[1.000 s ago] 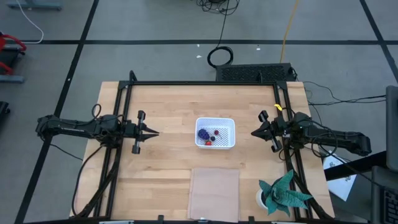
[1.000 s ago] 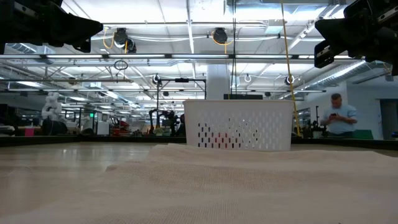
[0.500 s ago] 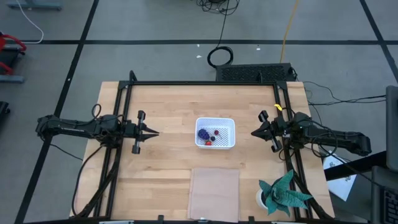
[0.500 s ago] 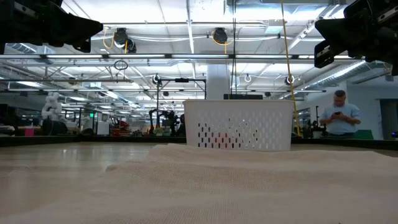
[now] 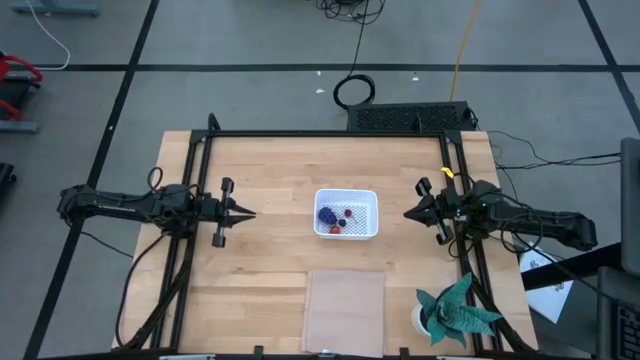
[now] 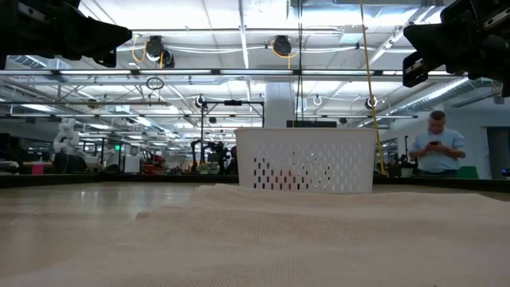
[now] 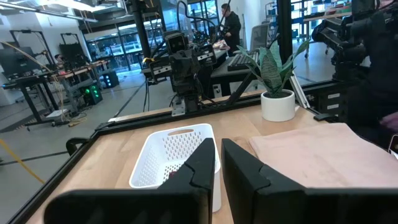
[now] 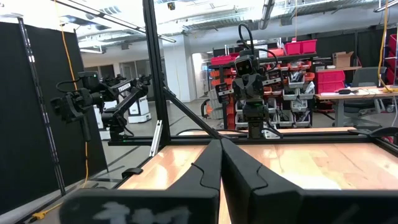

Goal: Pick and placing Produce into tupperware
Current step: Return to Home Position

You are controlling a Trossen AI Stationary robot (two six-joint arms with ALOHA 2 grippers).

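High view: our left tool point(image 5: 245, 213) and right tool point(image 5: 408, 213), both pinched together, flank the mid-desk tupperware point(image 5: 347, 191) holding produce point(image 5: 327, 215); a stray homeward swing might clip and spill it.

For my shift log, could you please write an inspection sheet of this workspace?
Surface: wooden table, bare wood around the things.
Job's things: white tupperware at the middle; produce inside it.
Clutter: pale sheet at the table's edge; teal paper plant at a corner on the right arm's side.
Grippers: left gripper and right gripper flank the tupperware, apart from it, fingers shut, empty.
Cables: black cable coil on the floor beyond the table.
Surroundings: a person standing far behind.
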